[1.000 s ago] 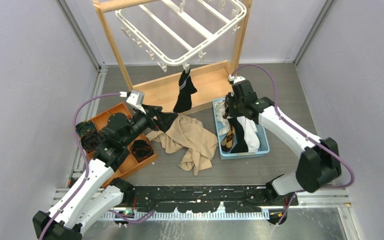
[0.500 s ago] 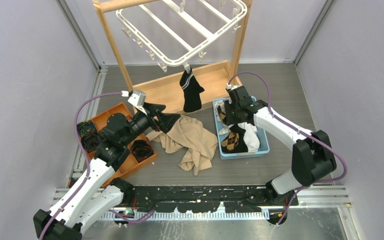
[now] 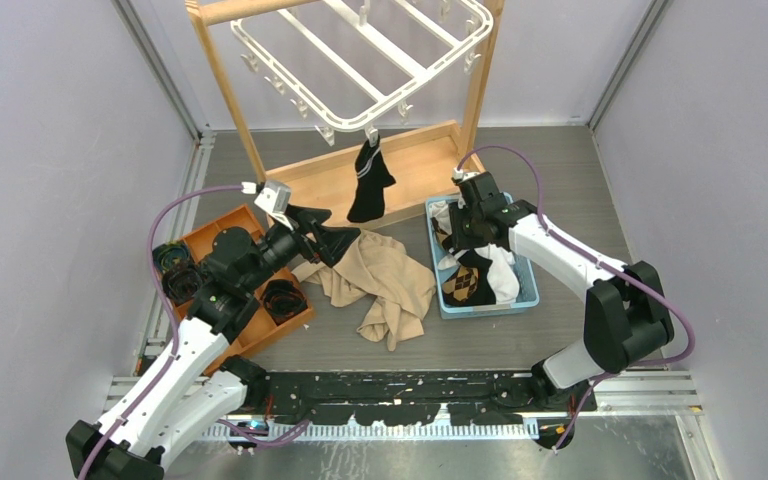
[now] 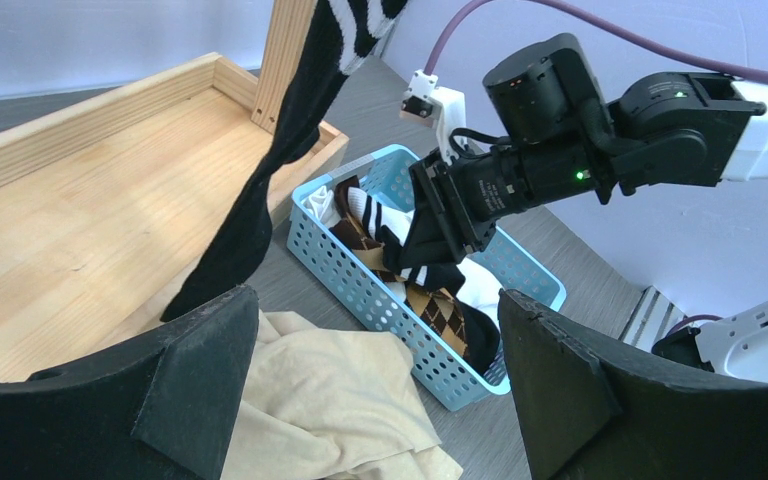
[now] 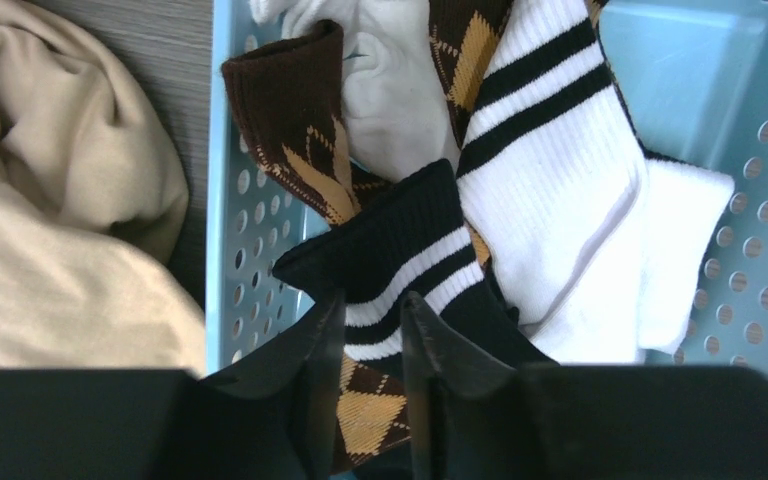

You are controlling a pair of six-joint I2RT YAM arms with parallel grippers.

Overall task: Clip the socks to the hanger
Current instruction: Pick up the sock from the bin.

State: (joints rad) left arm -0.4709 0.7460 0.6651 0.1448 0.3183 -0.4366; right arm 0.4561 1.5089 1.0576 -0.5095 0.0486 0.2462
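Note:
The white hanger (image 3: 400,97) hangs from the wooden stand at the back. One black sock with white stripes (image 3: 368,185) is clipped to its front rim; it also shows in the left wrist view (image 4: 260,200). The other socks lie in the blue basket (image 3: 532,285): a brown argyle sock (image 5: 295,120), a white sock with black bands (image 5: 560,170) and a black striped sock (image 5: 400,250). My right gripper (image 5: 372,310) is down in the basket, nearly shut on the black striped sock just below its cuff. My left gripper (image 4: 380,380) is open and empty above the beige cloth.
The large beige cloth (image 3: 385,280) lies between the arms, left of the basket. The wooden stand's base tray (image 3: 320,180) is behind it. An orange tray (image 3: 215,230) with dark rolled items sits under the left arm. Grey walls close in both sides.

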